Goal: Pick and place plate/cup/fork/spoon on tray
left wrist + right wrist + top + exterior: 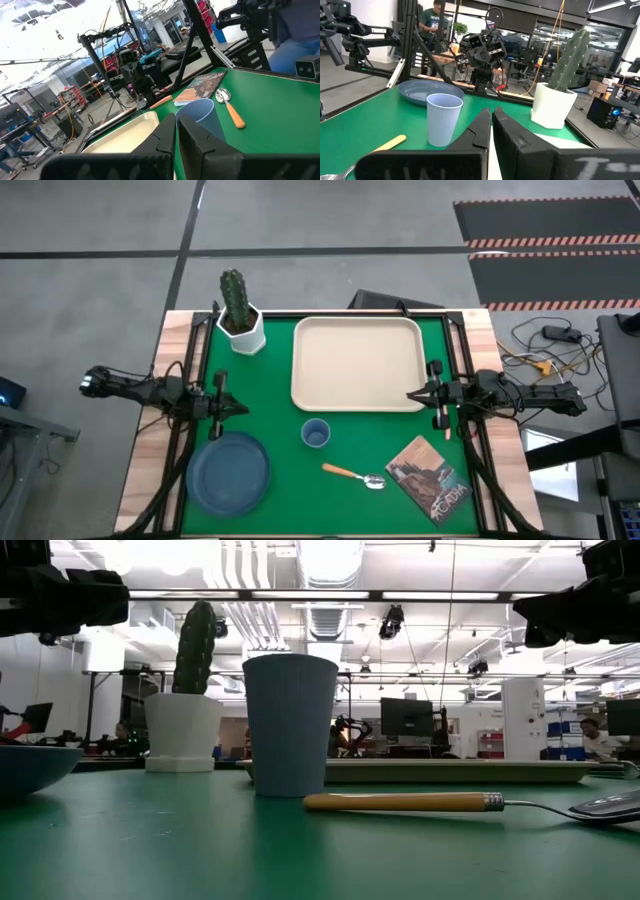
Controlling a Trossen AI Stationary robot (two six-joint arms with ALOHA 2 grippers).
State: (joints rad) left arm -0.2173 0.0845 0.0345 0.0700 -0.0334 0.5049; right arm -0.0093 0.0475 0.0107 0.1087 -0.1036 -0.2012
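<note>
The cream tray (358, 363) lies on the green mat at the far middle. The light-blue cup (316, 434) stands upright just near of it. The dark-blue plate (228, 472) lies at the near left. The orange-handled spoon (355, 474) lies flat, near and right of the cup. A slim orange-handled piece (447, 423) lies under my right arm, its head hidden. My left gripper (243, 408) is shut and empty, above the mat just beyond the plate. My right gripper (410, 394) is shut and empty, over the tray's near right corner.
A cactus in a white pot (240, 315) stands at the far left corner of the mat. A magazine (428, 478) lies at the near right. Black frame rails run along both sides of the table. Bare mat shows between the cup and the plate.
</note>
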